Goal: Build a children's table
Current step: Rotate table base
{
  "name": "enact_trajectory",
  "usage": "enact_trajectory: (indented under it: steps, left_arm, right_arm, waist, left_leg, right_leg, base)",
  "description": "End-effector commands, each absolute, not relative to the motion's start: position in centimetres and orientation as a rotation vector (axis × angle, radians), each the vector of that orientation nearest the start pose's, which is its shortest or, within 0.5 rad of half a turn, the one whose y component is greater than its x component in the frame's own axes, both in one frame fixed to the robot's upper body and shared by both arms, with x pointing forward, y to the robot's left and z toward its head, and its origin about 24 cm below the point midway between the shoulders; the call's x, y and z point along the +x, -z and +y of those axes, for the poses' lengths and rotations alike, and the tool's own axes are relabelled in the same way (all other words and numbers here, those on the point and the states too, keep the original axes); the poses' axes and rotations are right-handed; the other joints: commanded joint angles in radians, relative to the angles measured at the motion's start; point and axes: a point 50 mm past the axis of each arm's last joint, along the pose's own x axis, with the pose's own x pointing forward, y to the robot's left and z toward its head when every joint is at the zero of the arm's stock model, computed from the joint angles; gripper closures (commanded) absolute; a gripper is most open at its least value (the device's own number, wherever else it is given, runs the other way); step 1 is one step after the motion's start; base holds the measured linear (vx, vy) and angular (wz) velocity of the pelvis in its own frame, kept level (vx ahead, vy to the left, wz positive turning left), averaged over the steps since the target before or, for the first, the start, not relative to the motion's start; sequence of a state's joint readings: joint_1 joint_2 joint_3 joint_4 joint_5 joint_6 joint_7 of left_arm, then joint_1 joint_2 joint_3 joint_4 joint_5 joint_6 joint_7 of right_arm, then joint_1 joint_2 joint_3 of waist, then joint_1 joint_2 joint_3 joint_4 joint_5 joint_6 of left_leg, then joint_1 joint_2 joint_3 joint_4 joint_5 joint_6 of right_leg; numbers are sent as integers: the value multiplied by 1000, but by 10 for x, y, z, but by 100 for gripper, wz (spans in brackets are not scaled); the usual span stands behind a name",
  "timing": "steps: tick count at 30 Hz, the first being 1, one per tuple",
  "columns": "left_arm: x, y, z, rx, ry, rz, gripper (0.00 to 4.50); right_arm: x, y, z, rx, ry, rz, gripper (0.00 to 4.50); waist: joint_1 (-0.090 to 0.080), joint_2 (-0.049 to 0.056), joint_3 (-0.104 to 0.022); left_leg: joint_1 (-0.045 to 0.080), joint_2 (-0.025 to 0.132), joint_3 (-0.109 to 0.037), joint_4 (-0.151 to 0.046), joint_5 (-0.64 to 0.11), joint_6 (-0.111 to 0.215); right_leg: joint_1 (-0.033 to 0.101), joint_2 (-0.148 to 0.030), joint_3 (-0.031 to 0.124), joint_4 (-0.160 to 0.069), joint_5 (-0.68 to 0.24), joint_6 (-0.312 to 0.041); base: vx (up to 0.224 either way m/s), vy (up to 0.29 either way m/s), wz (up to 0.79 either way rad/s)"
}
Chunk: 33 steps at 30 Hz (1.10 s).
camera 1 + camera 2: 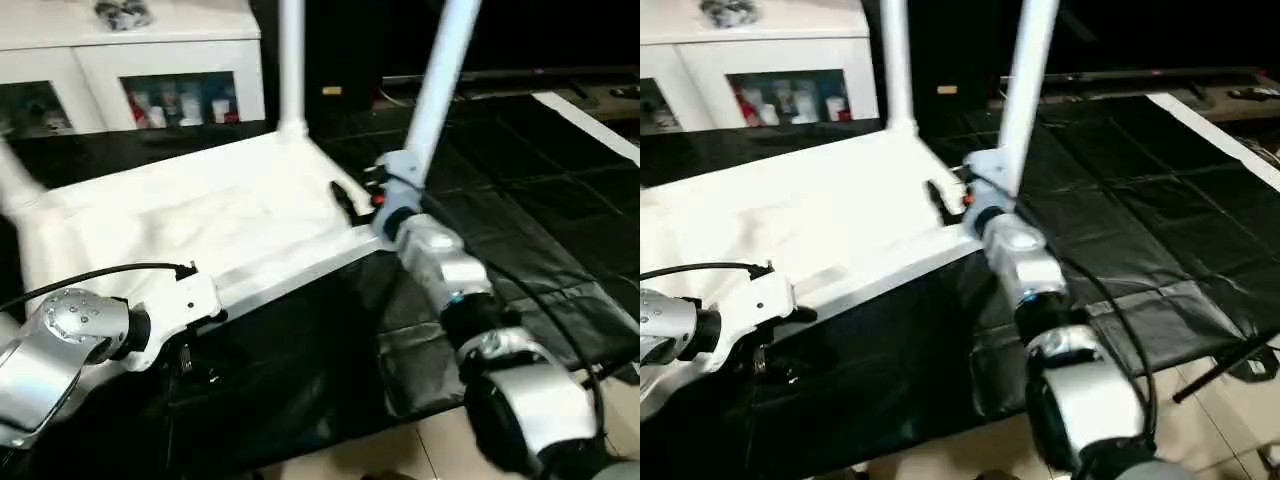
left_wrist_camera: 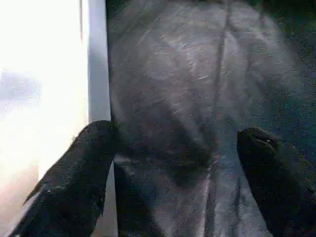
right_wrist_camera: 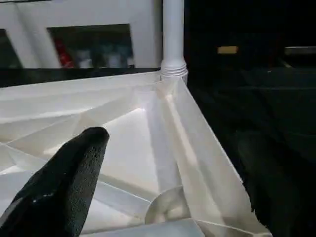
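Note:
The children's table's white top (image 1: 200, 215) lies underside up on a black mat. Two white legs stand upright at its right corners. One leg (image 1: 291, 60) is at the far right corner, its threaded end in the socket (image 3: 174, 71). The other leg (image 1: 440, 80) rises by the near right corner, its base hidden behind my right wrist. My right gripper (image 3: 168, 187) hovers open over the ribbed underside near that corner, holding nothing. My left gripper (image 2: 177, 132) is open at the top's near edge (image 2: 98, 74), one finger (image 2: 84, 168) beside the rim, with only mat between the fingers.
A white cabinet with glass doors (image 1: 170, 70) stands behind the table top at the back left. The black mat (image 1: 520, 230) stretches right, with pale floor tiles (image 1: 400, 450) at its front edge. A black cable (image 1: 100, 272) arcs over my left forearm.

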State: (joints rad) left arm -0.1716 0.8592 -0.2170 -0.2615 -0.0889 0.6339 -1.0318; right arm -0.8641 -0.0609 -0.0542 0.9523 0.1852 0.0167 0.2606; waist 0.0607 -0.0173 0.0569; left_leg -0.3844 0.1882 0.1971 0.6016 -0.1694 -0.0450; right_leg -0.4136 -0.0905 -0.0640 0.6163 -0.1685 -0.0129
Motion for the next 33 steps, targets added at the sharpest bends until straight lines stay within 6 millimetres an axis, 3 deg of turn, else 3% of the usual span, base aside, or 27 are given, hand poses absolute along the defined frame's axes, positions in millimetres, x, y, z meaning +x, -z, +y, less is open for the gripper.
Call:
enact_trajectory:
  steps: [1,5,6,7,10,14,16,20,21,23,24,25,27,28,33]
  left_arm:
    - [247,-92,221,623,928,684,4]
    - [247,-90,221,575,917,653,4]
    - [245,-93,218,492,928,609,4]
    - [242,-95,218,453,931,596,4]
    - [234,-98,223,395,922,601,4]
    - [214,-101,250,349,877,669,4]
    - [206,-108,273,335,835,708,4]
    - [197,-118,299,333,793,783,4]
    - [193,-122,309,345,773,826,4]
    - [188,-127,322,362,740,895,4]
    - [181,-131,335,379,706,966,4]
    - [181,-131,335,379,706,966,4]
    - [176,-135,343,390,685,1000,4]
    - [174,-137,349,393,666,1007,4]
    - [167,-135,369,418,556,1022,4]
  right_arm:
    - [394,-96,-128,99,-261,106,0]
    - [392,-94,-134,79,-283,95,0]
    - [388,-94,-130,51,-360,79,0]
    - [386,-93,-128,41,-399,71,0]
    - [378,-92,-125,7,-493,53,0]
    - [356,-87,-127,-1,-621,47,0]
    - [340,-81,-132,-27,-687,70,0]
    - [324,-75,-136,-30,-756,109,0]
    - [319,-72,-138,-35,-771,125,0]
    - [312,-68,-139,-42,-785,145,0]
    - [307,-66,-140,-46,-791,163,0]
    - [307,-66,-140,-46,-791,163,0]
    - [304,-66,-140,-45,-790,171,0]
    - [301,-66,-139,-47,-795,178,0]
    - [297,-66,-131,-46,-817,187,0]
  waist:
    - [-10,20,-62]
    - [-9,18,-63]
    - [-11,17,-63]
    - [-8,23,-65]
    - [-13,16,-67]
    - [-17,13,-66]
    - [-15,16,-62]
    - [-17,18,-54]
    - [-23,15,-51]
    - [-22,22,-48]
    - [-22,22,-46]
    - [-24,20,-45]
    - [-21,24,-44]
    - [-23,21,-43]
    - [-22,21,-40]
  left_leg:
    - [42,34,-18,-80,-380,-81]
    - [37,33,-21,-81,-387,-81]
    - [30,31,-22,-81,-379,-77]
    - [32,32,-23,-80,-369,-74]
    - [22,34,-22,-81,-333,-52]
    - [20,33,-20,-81,-294,-21]
    - [22,34,-20,-83,-303,-14]
    - [30,35,-23,-89,-384,-23]
    - [27,35,-27,-92,-405,-29]
    - [34,35,-29,-92,-438,-37]
    - [35,35,-30,-93,-455,-41]
    - [38,36,-31,-94,-470,-41]
    - [45,38,-34,-94,-489,-48]
    - [40,38,-36,-97,-496,-50]
    - [48,38,-38,-97,-542,-57]
  right_leg:
    - [20,-40,47,-75,-347,-148]
    - [24,-40,44,-74,-357,-142]
    - [30,-41,44,-72,-349,-144]
    - [30,-42,43,-72,-341,-146]
    - [37,-40,42,-68,-292,-158]
    - [38,-34,43,-69,-268,-162]
    - [37,-33,43,-74,-287,-154]
    - [27,-33,45,-86,-385,-144]
    - [28,-36,45,-87,-421,-134]
    - [20,-37,47,-94,-469,-118]
    - [18,-38,48,-98,-496,-109]
    - [14,-38,49,-101,-518,-102]
    - [8,-41,50,-105,-532,-107]
    - [12,-40,49,-103,-530,-107]
    - [5,-42,49,-109,-560,-98]
  base:
    - [0,0,0]
    - [0,0,0]
    - [0,0,0]
    - [0,0,0]
    - [0,0,0]
    - [0,0,0]
    - [0,0,0]
    - [0,0,0]
    - [0,0,0]
    - [0,0,0]
    - [0,0,0]
    - [0,0,0]
    - [0,0,0]
    - [0,0,0]
    - [0,0,0]
